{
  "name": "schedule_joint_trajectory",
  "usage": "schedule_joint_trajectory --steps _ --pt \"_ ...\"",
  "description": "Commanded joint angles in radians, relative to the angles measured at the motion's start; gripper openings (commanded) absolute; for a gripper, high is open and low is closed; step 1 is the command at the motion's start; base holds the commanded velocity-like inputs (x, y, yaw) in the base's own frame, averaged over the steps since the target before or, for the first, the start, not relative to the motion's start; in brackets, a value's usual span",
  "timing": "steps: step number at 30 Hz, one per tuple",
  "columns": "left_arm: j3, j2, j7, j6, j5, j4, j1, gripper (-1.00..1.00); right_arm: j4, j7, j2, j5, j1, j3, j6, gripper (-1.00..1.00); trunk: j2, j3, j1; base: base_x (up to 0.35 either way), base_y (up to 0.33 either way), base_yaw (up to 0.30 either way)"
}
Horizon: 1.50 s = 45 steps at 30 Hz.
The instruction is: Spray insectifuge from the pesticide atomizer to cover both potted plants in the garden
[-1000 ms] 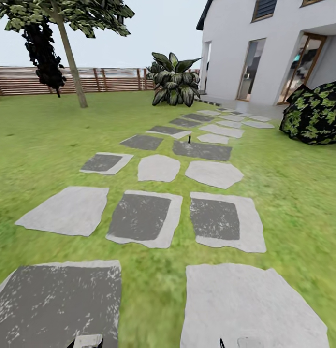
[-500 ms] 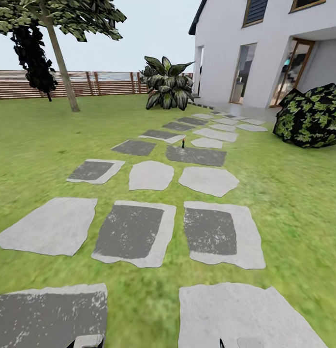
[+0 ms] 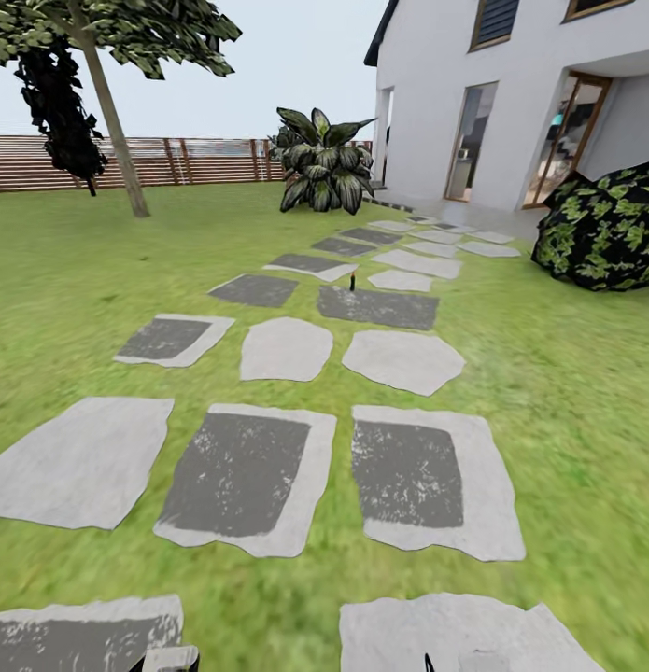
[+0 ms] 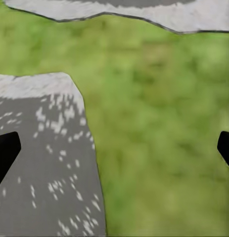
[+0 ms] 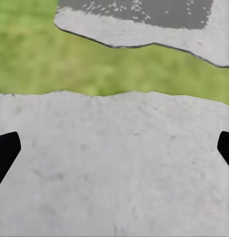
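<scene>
A small dark upright thing, which I take for the pesticide atomizer (image 3: 352, 280), stands far ahead at the edge of a dark stepping stone (image 3: 378, 307); it is too small to show detail. Beyond it, near the house corner, grows a rosette of broad pale-streaked green leaves (image 3: 325, 163); no pot shows, so I cannot tell if it is a potted plant. My left gripper (image 4: 114, 153) hangs open over grass and a dark stone. My right gripper (image 5: 114, 153) hangs open over a pale stone. Both hold nothing.
Stepping stones run across the green lawn (image 3: 72, 271) toward a white house (image 3: 511, 103). A dark leafy bush (image 3: 604, 229) sits at the right. A tree (image 3: 100, 93) and a brown slatted fence (image 3: 175, 161) close off the back left.
The camera has moved forward along the path: the stones have slid down the picture and the far plant and house stand slightly nearer. Both grippers stay open.
</scene>
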Motion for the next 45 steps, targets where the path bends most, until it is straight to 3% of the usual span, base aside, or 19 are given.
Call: schedule_joint_trajectory --steps 1,45 --pt "0.007 0.000 0.000 -0.003 -0.008 0.001 -0.001 1.00 0.001 -0.007 0.000 0.009 -0.001 0.000 -0.002 1.00 0.000 -0.001 0.000 0.339 -0.071 0.000" --pt "0.004 -0.002 0.000 -0.003 -0.010 0.001 -0.001 1.00 0.001 -0.005 0.000 0.011 -0.001 0.002 -0.001 1.00 0.000 -0.001 0.000 0.339 -0.071 0.000"
